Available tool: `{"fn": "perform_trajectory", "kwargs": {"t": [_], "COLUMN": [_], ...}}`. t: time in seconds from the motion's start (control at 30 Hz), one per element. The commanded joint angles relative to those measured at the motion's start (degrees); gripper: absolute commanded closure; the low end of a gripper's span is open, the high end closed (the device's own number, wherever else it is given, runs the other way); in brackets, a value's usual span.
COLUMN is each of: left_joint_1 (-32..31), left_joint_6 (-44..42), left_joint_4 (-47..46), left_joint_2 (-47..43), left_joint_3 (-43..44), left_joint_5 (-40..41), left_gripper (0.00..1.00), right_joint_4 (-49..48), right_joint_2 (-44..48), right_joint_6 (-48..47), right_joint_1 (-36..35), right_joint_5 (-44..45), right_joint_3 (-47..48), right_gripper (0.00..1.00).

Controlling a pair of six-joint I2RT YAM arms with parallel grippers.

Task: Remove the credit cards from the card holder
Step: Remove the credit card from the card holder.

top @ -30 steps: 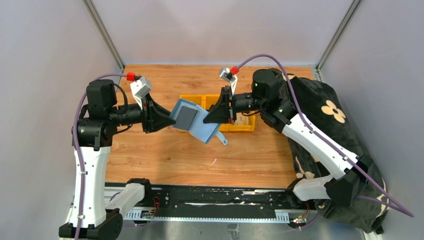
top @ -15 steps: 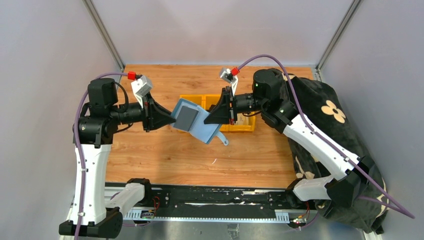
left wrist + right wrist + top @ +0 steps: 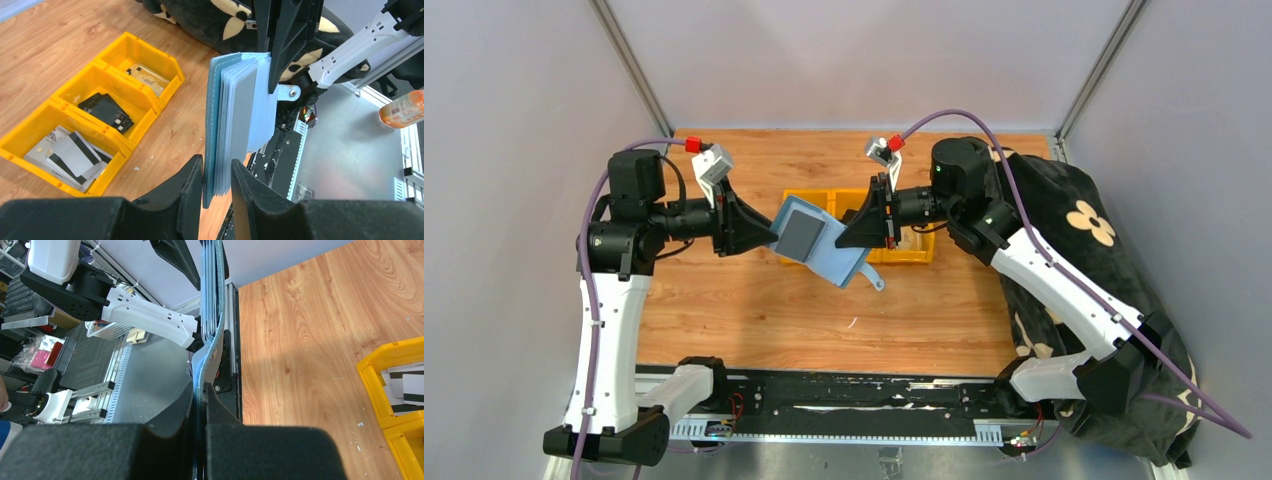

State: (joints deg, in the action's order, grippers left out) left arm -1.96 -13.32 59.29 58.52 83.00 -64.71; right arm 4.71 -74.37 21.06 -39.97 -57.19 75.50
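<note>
The slate-blue card holder (image 3: 827, 257) hangs open in the air between both arms, its tab (image 3: 875, 281) pointing down. A stack of grey card (image 3: 799, 233) sleeves shows on its upper face. My right gripper (image 3: 840, 240) is shut on the holder's right edge; the right wrist view shows the holder (image 3: 209, 315) edge-on in the pinch of that gripper (image 3: 200, 396). My left gripper (image 3: 773, 234) is open around the holder's left edge. In the left wrist view its jaws (image 3: 216, 175) straddle the holder (image 3: 212, 125) and several fanned sleeves (image 3: 243, 107), with a small gap at the sleeve side.
Three joined yellow bins (image 3: 902, 257) sit on the wooden table behind the holder. In the left wrist view the bins (image 3: 116, 167) hold grey-white cards (image 3: 75, 155), black cards (image 3: 107, 110) and a tan card. A black flowered cloth (image 3: 1074, 230) lies at the right.
My left arm has barely moved, its open jaws still around the holder's left edge. The right gripper and the holder have hardly moved.
</note>
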Motion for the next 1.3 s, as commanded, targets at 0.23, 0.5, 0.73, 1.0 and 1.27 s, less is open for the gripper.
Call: {"fn": "perform_trajectory", "kwargs": {"t": [0.23, 0.5, 0.73, 1.0, 1.27], "left_joint_1": [0.3, 0.3, 0.3, 0.3, 0.3], "left_joint_6": [-10.4, -9.4, -6.8, -6.7, -9.1], "left_joint_4": [6.5, 6.2, 6.1, 6.2, 6.5], "left_joint_2": [0.5, 0.3, 0.2, -0.3, -0.4], "left_joint_3": [-0.8, 0.0, 0.5, -0.5, -1.0], "left_joint_5": [-5.8, -6.6, -9.2, -9.3, -7.3], "left_gripper": [0.66, 0.75, 0.75, 0.73, 0.78], "right_joint_4": [-7.0, -5.0, -1.4, -1.9, -5.2], "right_joint_2": [0.5, 1.4, 1.9, 2.2, 2.5], "right_joint_6": [3.0, 0.4, -1.6, -1.2, 1.0], "right_joint_1": [0.4, 0.0, 0.5, 0.8, 0.7], "right_joint_5": [-2.7, -2.4, -1.2, -1.4, -2.2], "right_joint_3": [-0.8, -1.1, -2.0, -1.7, -2.5], "right_gripper": [1.00, 1.00, 1.00, 1.00, 1.00]}}
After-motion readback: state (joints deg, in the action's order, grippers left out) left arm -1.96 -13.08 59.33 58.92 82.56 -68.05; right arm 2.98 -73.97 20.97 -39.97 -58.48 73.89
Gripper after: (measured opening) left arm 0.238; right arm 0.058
